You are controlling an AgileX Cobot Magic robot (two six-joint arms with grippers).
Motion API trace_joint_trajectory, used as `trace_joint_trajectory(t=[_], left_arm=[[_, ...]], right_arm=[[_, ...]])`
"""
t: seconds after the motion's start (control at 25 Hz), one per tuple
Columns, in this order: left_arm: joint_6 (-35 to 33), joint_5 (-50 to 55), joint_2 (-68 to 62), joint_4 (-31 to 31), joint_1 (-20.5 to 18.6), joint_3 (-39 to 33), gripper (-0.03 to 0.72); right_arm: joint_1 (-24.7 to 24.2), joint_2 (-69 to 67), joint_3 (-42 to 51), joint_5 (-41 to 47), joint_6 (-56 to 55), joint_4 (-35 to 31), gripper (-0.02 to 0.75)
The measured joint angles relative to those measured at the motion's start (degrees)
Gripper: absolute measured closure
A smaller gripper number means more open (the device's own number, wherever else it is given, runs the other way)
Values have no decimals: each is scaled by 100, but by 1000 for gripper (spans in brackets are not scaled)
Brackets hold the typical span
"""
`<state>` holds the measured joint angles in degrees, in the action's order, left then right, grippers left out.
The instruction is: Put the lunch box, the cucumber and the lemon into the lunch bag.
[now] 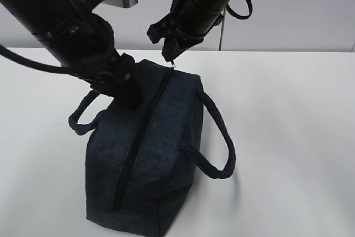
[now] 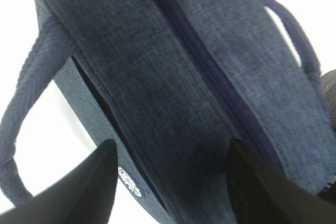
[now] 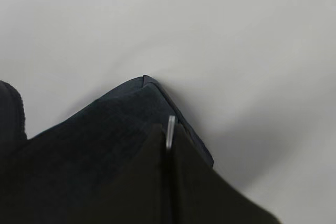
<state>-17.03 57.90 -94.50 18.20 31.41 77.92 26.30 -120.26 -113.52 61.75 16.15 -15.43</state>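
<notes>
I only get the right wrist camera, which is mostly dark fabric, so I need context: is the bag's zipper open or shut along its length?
Observer: Shut, as far as the exterior view shows. The zipper runs closed along the top of the lunch bag, and its pull is at the far end, pinched by the right gripper.
Operator: Where is the other arm?
Observer: The left gripper sits on the bag's top, left of the zipper, jaws apart.
Operator: Are the handles in the way?
Observer: No, the handles hang out to either side, off the zipper.
</notes>
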Motion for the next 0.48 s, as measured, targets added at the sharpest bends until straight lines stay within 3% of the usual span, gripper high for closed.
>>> trace_joint_trajectory(t=[0.12,0.24,0.48], left_arm=[[26,-25,-220,-11,0,5,241],[35,-34,-345,-14,0,14,305],[48,-172,-368,-129,0,35,630]], right_arm=[[0,0,0,0,0,-23,738],[-9,0,0,0,0,-35,738],[-9,0,0,4,0,-57,738]])
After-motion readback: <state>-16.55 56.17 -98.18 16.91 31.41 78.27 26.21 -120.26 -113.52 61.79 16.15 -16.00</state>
